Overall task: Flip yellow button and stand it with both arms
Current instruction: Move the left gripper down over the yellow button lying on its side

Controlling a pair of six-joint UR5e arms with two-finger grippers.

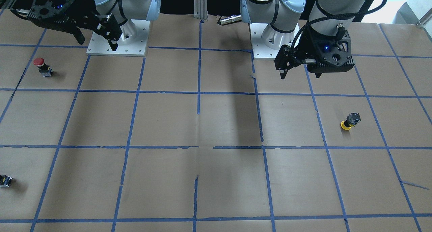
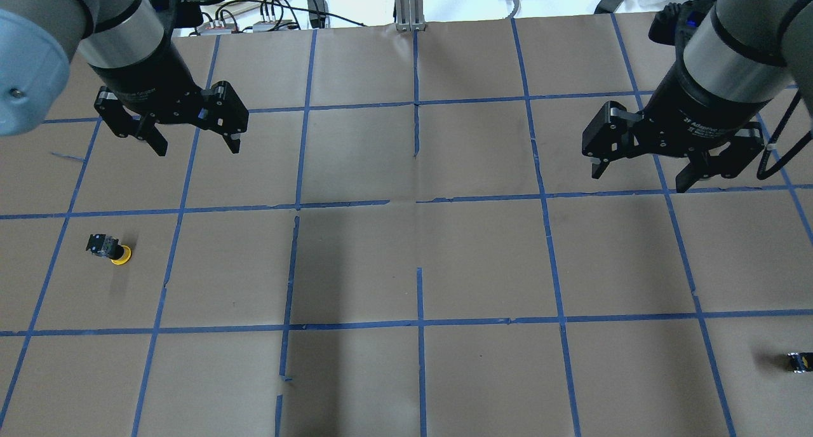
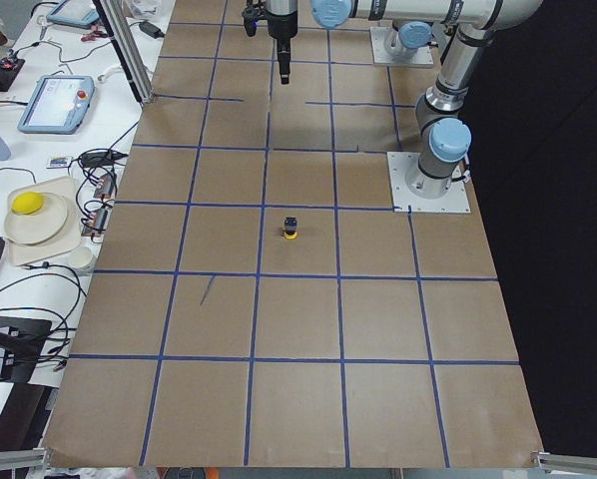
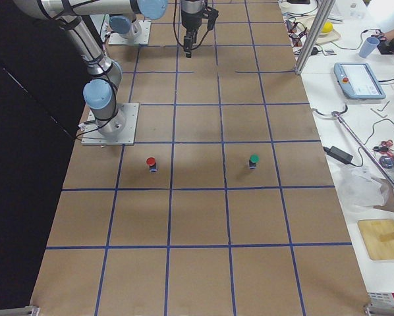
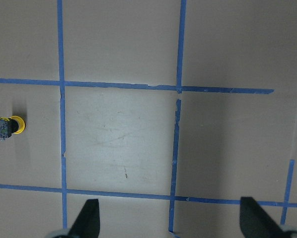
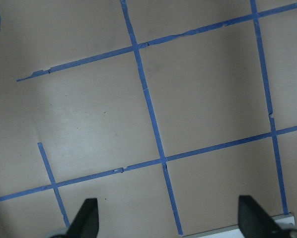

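Right now I have both pincers raised off the table and spread wide, holding nothing, so either can drop straight onto a target. My left gripper point(image 2: 198, 148) hangs in the air out in front of the left base plate point(image 1: 260, 53). The right gripper point(image 2: 638, 180) is well apart from that plate, across the table. The yellow button point(image 2: 112, 251) sits near the plate, on its operators' side. It seems to rest cap-down, black-and-grey body uppermost, so I judge the flip not yet begun.

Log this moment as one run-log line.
yellow button: cap down, untouched | left claw: open, raised | right claw: open, raised
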